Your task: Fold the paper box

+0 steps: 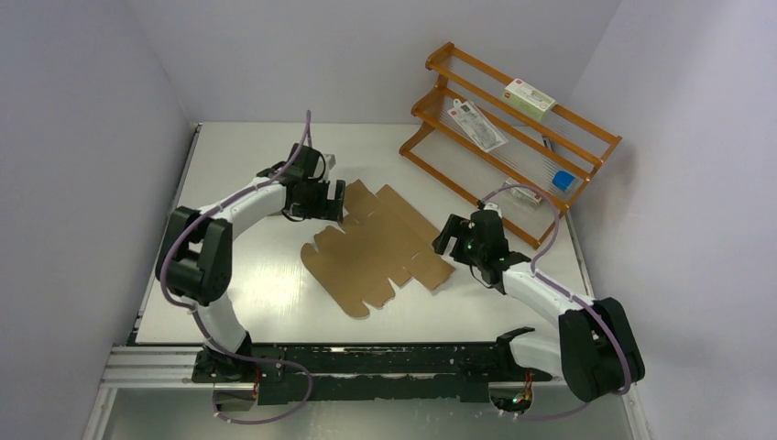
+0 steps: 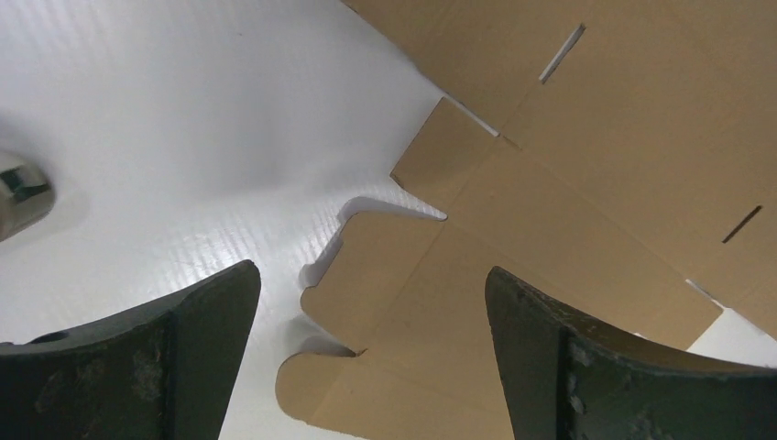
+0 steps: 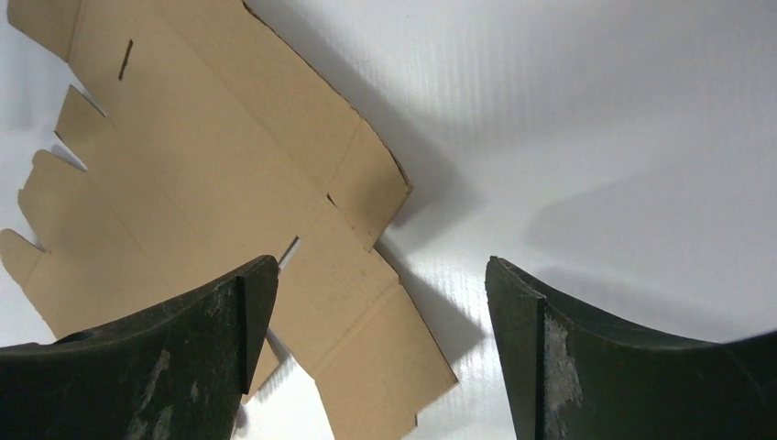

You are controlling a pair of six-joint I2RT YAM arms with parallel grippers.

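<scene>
The paper box is a flat brown die-cut cardboard sheet with creases, slots and scalloped flaps, lying unfolded in the middle of the white table. My left gripper hovers over its far left corner, jaws wide open. In the left wrist view the paper box fills the right side and rounded flaps show between the open gripper. My right gripper hangs open over the sheet's right end. In the right wrist view the paper box lies left and below, with its end flap between the open gripper. Neither gripper holds anything.
An orange wooden rack stands at the back right, holding white printed packages and a small blue item. Grey walls close the left, back and right. A black rail runs along the near edge. A shiny metal part shows at left.
</scene>
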